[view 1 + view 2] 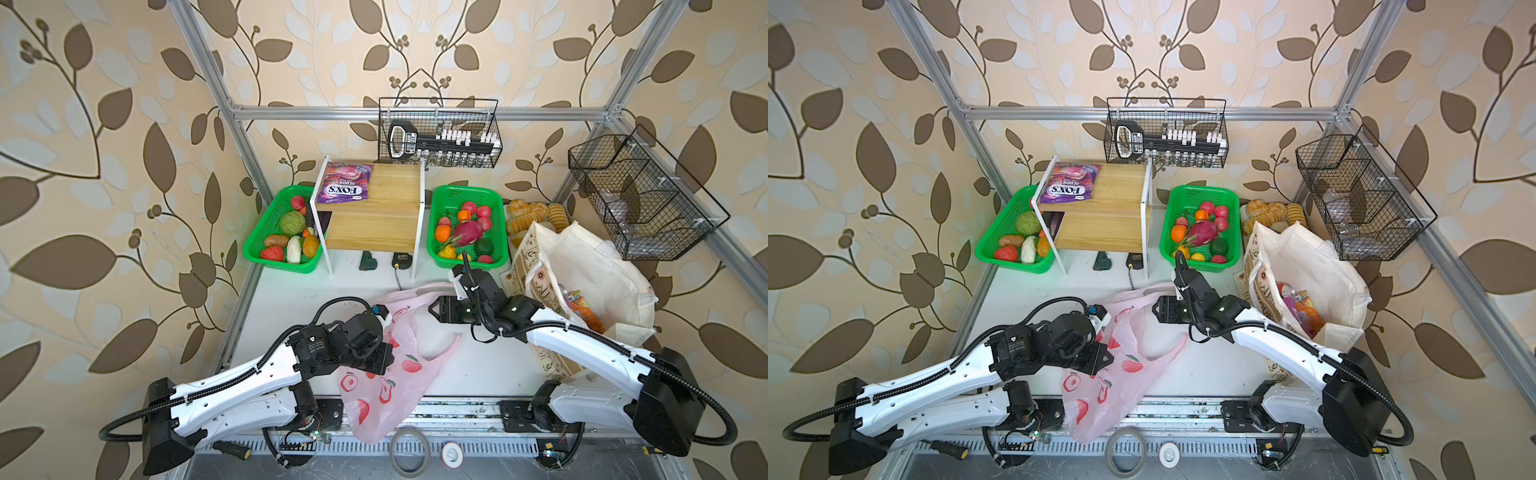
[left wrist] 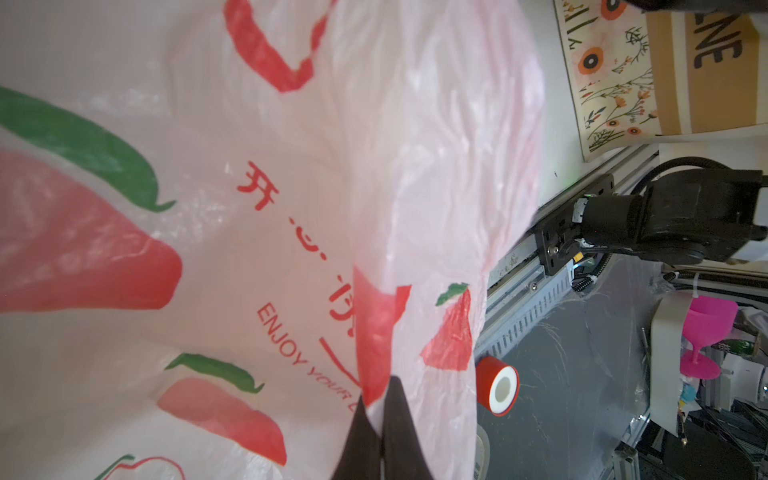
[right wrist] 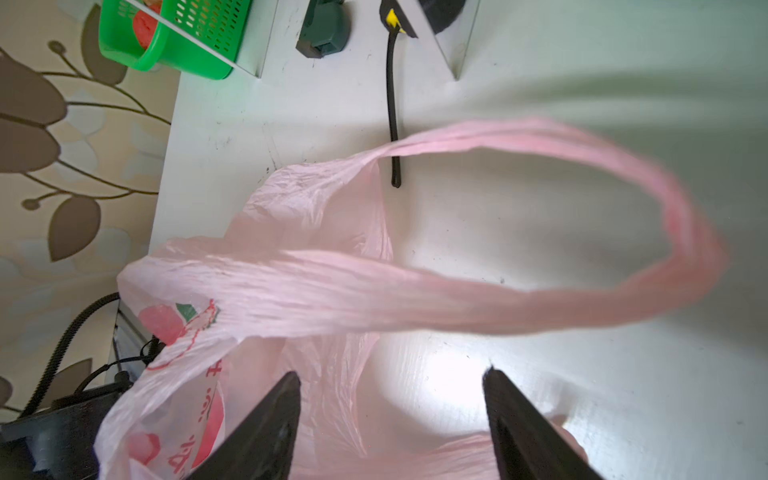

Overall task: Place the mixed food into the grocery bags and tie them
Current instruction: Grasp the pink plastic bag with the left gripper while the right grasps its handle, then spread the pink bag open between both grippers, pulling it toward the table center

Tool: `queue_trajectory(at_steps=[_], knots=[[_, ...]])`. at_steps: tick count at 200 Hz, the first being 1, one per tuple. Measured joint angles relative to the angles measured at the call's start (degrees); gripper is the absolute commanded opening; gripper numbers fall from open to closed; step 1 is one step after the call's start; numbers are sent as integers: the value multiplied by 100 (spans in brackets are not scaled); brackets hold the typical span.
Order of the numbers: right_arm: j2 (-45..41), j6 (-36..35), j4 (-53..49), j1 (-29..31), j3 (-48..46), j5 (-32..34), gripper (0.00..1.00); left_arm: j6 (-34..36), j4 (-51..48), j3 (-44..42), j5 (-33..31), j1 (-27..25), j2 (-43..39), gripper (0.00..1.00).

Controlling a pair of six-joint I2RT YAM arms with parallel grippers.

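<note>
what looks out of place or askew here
The pink bag lies crumpled, its lower end drooping past the table edge over the front rail, while the left gripper pinches it. The cream tote slumps open, packets showing at its mouth.

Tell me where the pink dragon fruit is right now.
In both top views the pink dragon fruit lies in the green basket right of the wooden shelf, among small fruits, left of the canvas tote.

Leaf-patterned wallpaper (image 1: 104,166) behind aluminium frame (image 1: 332,113); white tabletop (image 1: 291,299), seemingly scuffed.
</note>
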Motion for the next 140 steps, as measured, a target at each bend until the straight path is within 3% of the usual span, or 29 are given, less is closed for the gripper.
queue_trajectory(at_steps=[53, 100, 120, 140], knots=[[-575, -398, 372, -26, -2, 278, 71, 358, -57, 173, -74, -2, 0, 0], [-826, -573, 713, -1174, -321, -35, 72, 835, -114, 389, -192, -2, 20, 0], [-999, -1506, 870, -1023, -494, -11, 72, 1073, -227, 546, -245, -2, 68, 0], [-1445, -2940, 1021, -573, -728, 192, 72, 1346, -468, 726, -479, -2, 142, 0]])
